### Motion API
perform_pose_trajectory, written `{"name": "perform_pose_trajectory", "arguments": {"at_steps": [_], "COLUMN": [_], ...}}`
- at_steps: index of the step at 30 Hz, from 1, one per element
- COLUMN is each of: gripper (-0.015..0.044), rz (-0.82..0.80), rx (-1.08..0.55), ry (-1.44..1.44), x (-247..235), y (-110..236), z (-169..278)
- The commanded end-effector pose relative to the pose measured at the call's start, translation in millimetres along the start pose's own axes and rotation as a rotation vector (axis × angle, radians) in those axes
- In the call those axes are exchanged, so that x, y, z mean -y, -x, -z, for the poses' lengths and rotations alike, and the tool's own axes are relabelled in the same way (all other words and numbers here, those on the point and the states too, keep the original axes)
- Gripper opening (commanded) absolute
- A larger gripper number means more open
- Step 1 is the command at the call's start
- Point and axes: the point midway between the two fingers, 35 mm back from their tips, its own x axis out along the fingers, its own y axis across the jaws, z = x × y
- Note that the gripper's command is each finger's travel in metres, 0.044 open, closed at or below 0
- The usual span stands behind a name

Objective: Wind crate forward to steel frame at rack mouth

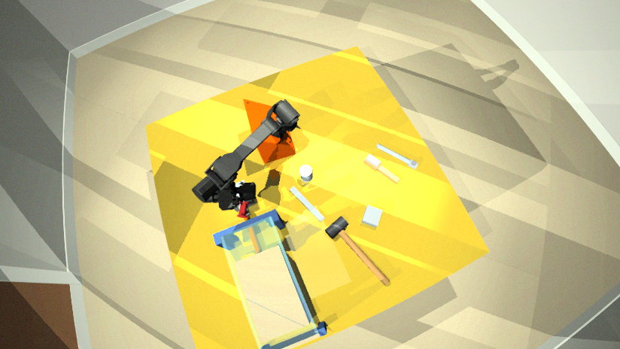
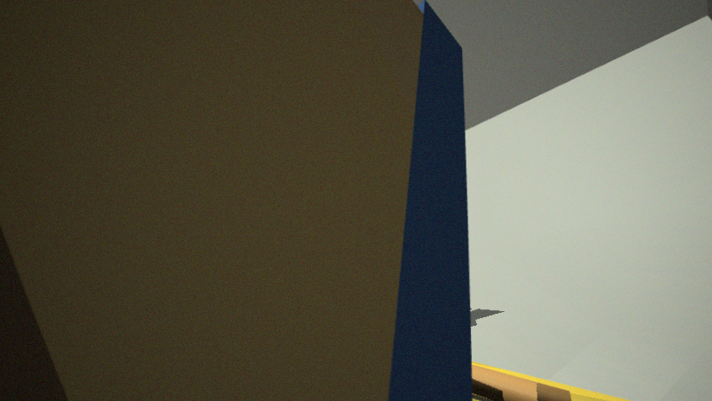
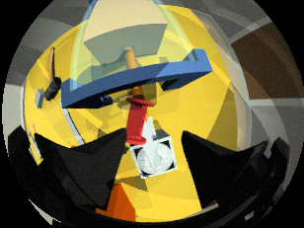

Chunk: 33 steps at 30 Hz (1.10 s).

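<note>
Gripper (image 3: 152,158): fingers parted, nothing held, above winch (image 3: 152,156). Red handle (image 3: 136,121): seated in winch, pointed at frame (image 3: 140,80). Crate (image 1: 264,286): inside cubby, flat, front apparently short of frame. Risk: handle could be clipped during withdrawal, strap (image 1: 253,239) slackened.

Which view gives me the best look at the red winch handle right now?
Wrist: the red handle stands on the winch, between the open gripper fingers. Top shows only a red sliver under the arm. Exterior shows none.

Pale wood-plank floor (image 1: 499,281), translucent grey-white walls (image 1: 67,173), angular shadows
</note>
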Motion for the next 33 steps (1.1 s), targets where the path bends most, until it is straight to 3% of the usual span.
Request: {"name": "perform_pose_trajectory", "arguments": {"at_steps": [1,4,33], "gripper": [0.0367,0.0440,0.0440], "rz": [-0.007,-0.007,-0.007], "rx": [0.156,0.156,0.156], "ry": [-0.174,-0.174,-0.174], "x": [-17,-17,-18], "y": [-1,-1,-35], "z": [-15,-15,-8]}}
